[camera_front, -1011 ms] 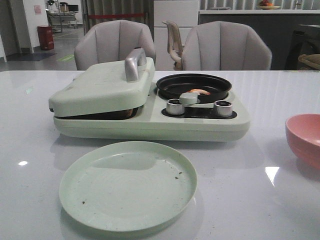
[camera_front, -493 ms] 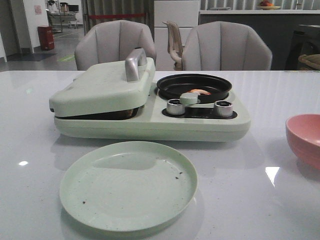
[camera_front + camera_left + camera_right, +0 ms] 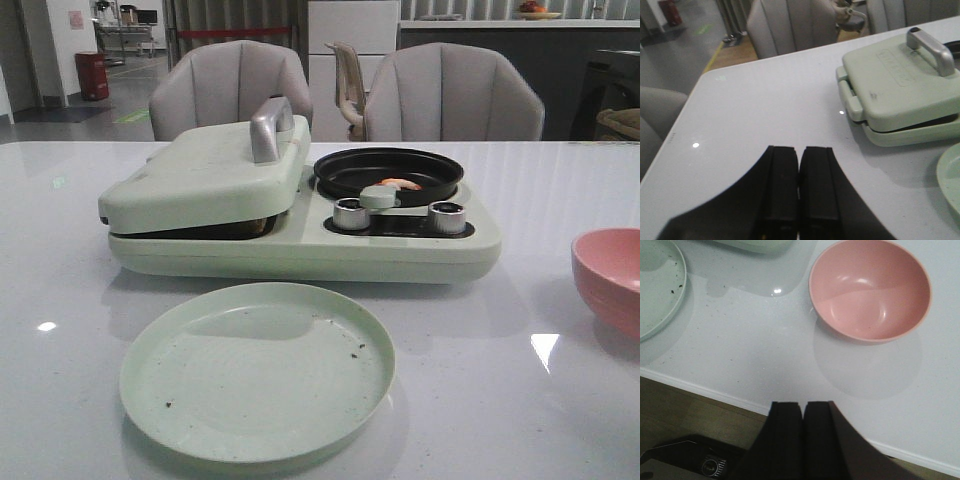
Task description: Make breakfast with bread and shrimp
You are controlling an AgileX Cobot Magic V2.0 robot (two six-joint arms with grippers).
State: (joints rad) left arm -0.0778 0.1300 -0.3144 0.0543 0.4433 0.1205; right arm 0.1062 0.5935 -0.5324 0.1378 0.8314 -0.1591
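Meanwhile, both sets of jaws are closed and gripping nothing: the left gripper (image 3: 799,192) is moving over bare table (image 3: 765,105) beside the grill lid (image 3: 900,75), the right gripper (image 3: 802,437) at rest near the pink bowl (image 3: 870,287). Further out, the shrimp (image 3: 400,184) is lying in the black pan (image 3: 345,170); small, soft and probably slippery, it likely needs a gentle mid-body pinch. Bread is not showing, possibly under the lid.

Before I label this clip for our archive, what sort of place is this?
Probably a dining corner in an office or lab: padded chairs at a white table, a breakfast maker, a red bin down the hallway.
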